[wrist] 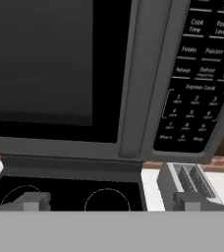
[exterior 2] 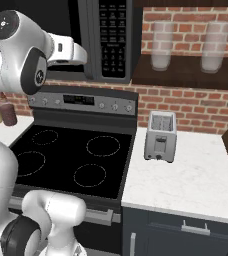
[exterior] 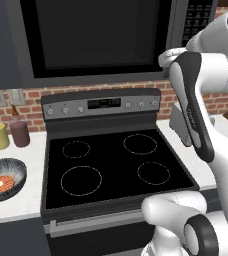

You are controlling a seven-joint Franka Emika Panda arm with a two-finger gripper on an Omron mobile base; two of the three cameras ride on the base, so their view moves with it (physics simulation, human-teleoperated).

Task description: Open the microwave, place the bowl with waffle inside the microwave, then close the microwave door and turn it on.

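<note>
The large dark grey over-range microwave (exterior: 101, 40) is mounted above the stove, and its wide dark grey door with black glass window (wrist: 40, 64) is seen shut. The round dark grey-blue striped bowl (exterior: 5, 178) is set on the white counter (exterior: 16, 205), with the small orange-red gridded waffle (exterior: 1, 185) lying inside it.
</note>
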